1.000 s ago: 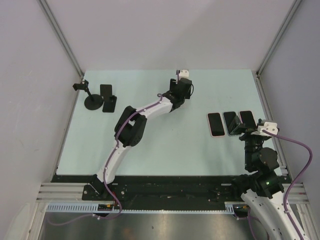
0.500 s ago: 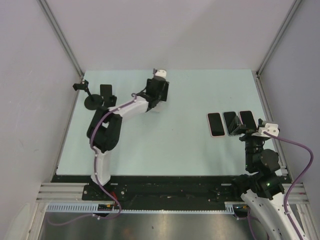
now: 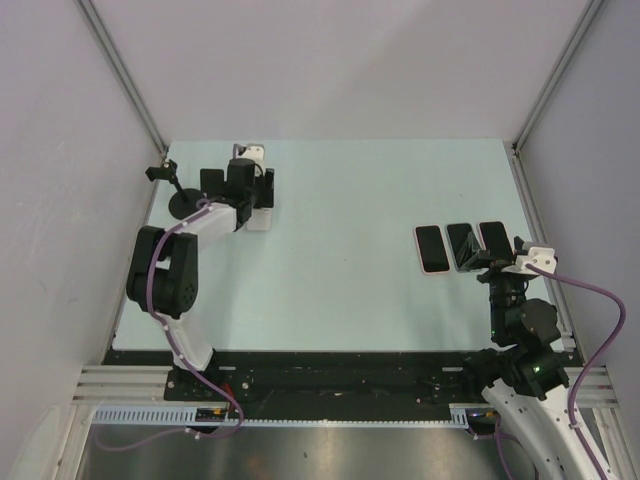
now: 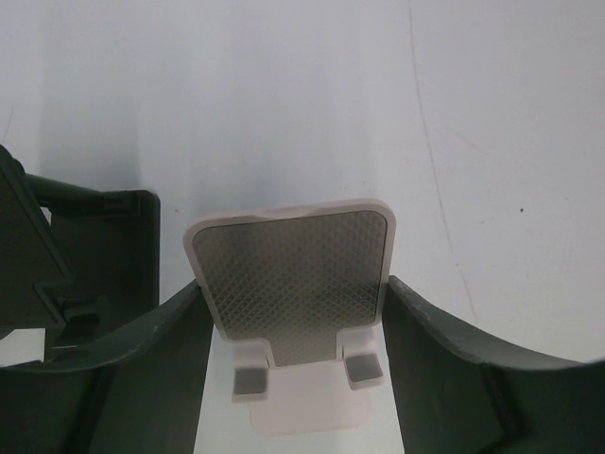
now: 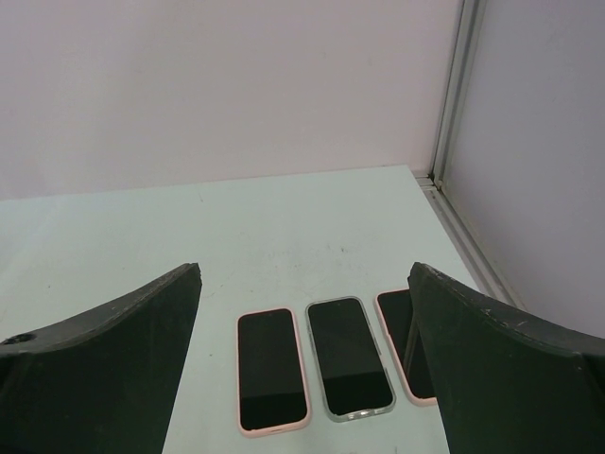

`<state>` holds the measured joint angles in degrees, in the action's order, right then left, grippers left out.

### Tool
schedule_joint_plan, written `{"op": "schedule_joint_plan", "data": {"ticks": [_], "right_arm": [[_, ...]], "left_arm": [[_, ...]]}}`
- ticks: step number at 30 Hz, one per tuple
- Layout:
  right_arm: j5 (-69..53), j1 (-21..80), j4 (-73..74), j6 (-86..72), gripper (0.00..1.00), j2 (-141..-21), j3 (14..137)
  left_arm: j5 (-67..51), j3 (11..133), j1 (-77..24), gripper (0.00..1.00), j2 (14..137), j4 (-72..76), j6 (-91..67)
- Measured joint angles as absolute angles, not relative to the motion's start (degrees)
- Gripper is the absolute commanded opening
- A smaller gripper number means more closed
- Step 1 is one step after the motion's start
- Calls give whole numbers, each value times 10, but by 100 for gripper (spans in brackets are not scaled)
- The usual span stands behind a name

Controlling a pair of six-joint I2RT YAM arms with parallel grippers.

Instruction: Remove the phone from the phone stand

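Note:
A white phone stand (image 4: 293, 284) with a grey patterned back pad is empty; it also shows in the top view (image 3: 260, 219) at the back left. My left gripper (image 4: 293, 286) holds the stand's back plate, with one finger on each side. In the top view the left gripper (image 3: 252, 203) sits over this stand. Three phones lie flat on the table at the right: a pink-cased one (image 5: 272, 369), a clear-cased one (image 5: 348, 357) and another pink-cased one (image 5: 408, 342), partly hidden by my finger. My right gripper (image 5: 304, 270) is open and empty, just short of them.
A black stand (image 3: 216, 196) with a dark slab on it stands left of the white stand; I cannot tell whether the slab is a phone. A black round-based stand (image 3: 184, 203) is further left. The enclosure's walls close in the left, back and right.
My left arm has swung left from the back middle of the table with the white stand. The right arm and the three phones have not moved.

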<state>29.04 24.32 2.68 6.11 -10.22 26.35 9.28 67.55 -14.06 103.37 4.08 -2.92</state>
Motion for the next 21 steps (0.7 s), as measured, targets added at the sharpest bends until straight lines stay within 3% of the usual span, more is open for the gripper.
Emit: {"op": "schedule_joint_plan", "data": {"ticks": [21], "right_arm": [[286, 245, 27, 61, 96, -118, 263]], "left_arm": [[27, 648, -71, 38, 1039, 81, 20]]}}
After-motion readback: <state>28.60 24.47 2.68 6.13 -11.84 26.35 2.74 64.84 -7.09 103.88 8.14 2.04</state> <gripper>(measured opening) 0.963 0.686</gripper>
